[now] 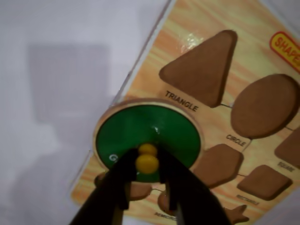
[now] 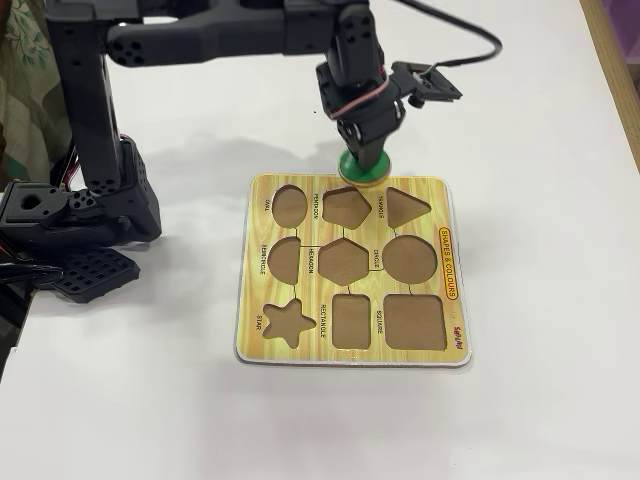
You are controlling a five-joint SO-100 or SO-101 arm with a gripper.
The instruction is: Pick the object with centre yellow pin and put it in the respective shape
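The object with centre yellow pin is a green disc with a pale wooden rim. My gripper is shut on its yellow knob, one black finger on each side. In the fixed view the disc hangs under the gripper at the far edge of the wooden shape board, between the pentagon and triangle recesses. The round recess marked CIRCLE lies to the right in the wrist view. In the fixed view this circle recess is in the board's middle row, nearer the camera than the disc.
The board's other recesses are bare brown: triangle, pentagon, hexagon, star, rectangle, square. The arm's black base stands at the left. A white table surrounds the board.
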